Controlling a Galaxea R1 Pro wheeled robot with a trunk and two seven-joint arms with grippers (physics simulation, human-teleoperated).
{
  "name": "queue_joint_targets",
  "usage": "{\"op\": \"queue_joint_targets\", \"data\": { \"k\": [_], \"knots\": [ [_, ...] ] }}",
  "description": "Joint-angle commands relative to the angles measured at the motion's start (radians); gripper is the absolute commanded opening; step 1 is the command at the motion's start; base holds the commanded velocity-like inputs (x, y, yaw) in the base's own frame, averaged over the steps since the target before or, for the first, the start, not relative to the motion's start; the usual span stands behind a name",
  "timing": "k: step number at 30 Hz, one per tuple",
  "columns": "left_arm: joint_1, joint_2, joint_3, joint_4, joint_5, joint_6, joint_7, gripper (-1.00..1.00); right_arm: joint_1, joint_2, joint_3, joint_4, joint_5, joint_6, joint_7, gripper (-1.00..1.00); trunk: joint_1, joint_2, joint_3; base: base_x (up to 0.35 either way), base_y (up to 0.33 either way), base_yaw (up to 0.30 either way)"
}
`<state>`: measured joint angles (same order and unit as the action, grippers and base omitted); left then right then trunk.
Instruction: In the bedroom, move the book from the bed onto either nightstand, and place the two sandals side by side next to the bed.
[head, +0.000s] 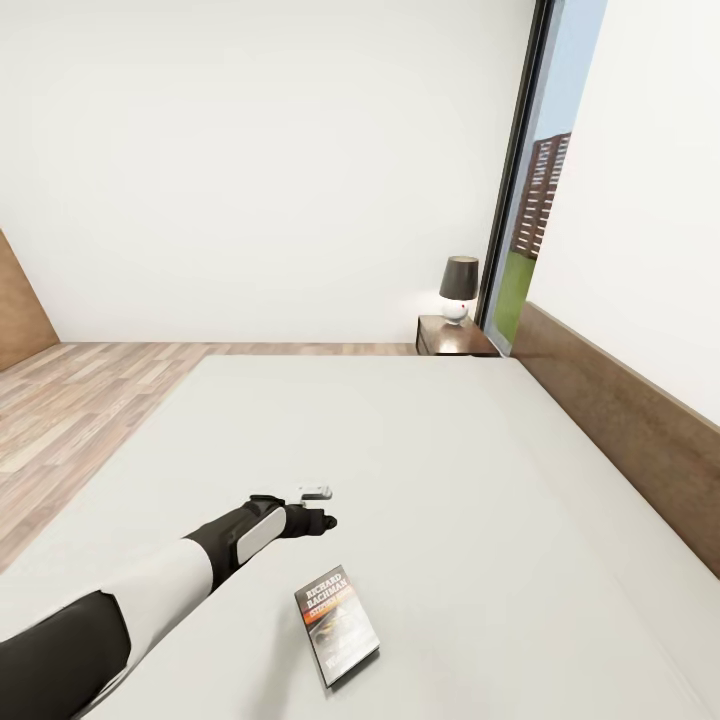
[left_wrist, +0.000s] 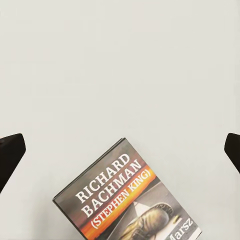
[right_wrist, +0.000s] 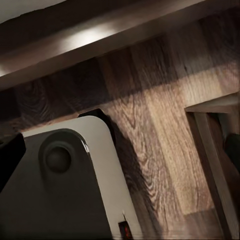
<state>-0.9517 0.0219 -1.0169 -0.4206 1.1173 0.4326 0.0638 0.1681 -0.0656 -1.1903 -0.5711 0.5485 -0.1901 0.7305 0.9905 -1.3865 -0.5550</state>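
The book (head: 338, 623), a thin dark paperback with white "Richard Bachman" lettering and an orange band, lies flat on the pale grey mattress of the bed (head: 450, 480), near its front. My left gripper (head: 322, 506) hovers over the mattress just beyond the book, open and empty. In the left wrist view the book (left_wrist: 130, 200) lies below the wide-apart fingertips (left_wrist: 11, 155). The nightstand (head: 450, 337) stands past the bed's far corner, by the headboard (head: 620, 420). My right gripper (right_wrist: 121, 150) is open over wooden floor. The sandals are out of view.
A lamp (head: 458, 288) with a dark shade stands on the nightstand. A tall window (head: 545, 190) runs behind it. Wooden floor (head: 80, 410) lies left of the bed. In the right wrist view, a grey part of my base (right_wrist: 65, 190) sits on the floorboards.
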Motion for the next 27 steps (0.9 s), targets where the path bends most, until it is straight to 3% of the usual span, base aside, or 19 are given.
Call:
{"op": "queue_joint_targets", "data": {
  "k": [1,4,12,27],
  "knots": [
    [-0.001,0.001,-0.006,-0.003,0.01,0.002,0.007,1.0,-0.001,0.0,0.008,0.009,0.01,-0.007,-0.02,1.0,0.0,-0.001,-0.001,0.0,0.0,0.0],
    [-0.001,0.0,-0.006,-0.003,0.01,0.002,0.007,1.0,-0.001,0.0,0.047,0.028,0.009,-0.007,-0.088,1.0,0.0,-0.001,-0.001,0.0,0.0,0.0],
    [-0.001,-0.001,-0.006,-0.003,0.01,0.002,0.009,1.0,-0.001,0.004,0.106,0.06,0.008,-0.007,-0.188,1.0,0.0,-0.001,-0.001,0.0,0.0,0.0],
    [-0.001,-0.012,-0.006,0.0,0.011,0.0,0.01,1.0,-0.014,0.0,0.143,0.083,0.007,-0.007,-0.227,1.0,0.0,-0.001,-0.001,0.0,0.0,0.0]
  ]
}}
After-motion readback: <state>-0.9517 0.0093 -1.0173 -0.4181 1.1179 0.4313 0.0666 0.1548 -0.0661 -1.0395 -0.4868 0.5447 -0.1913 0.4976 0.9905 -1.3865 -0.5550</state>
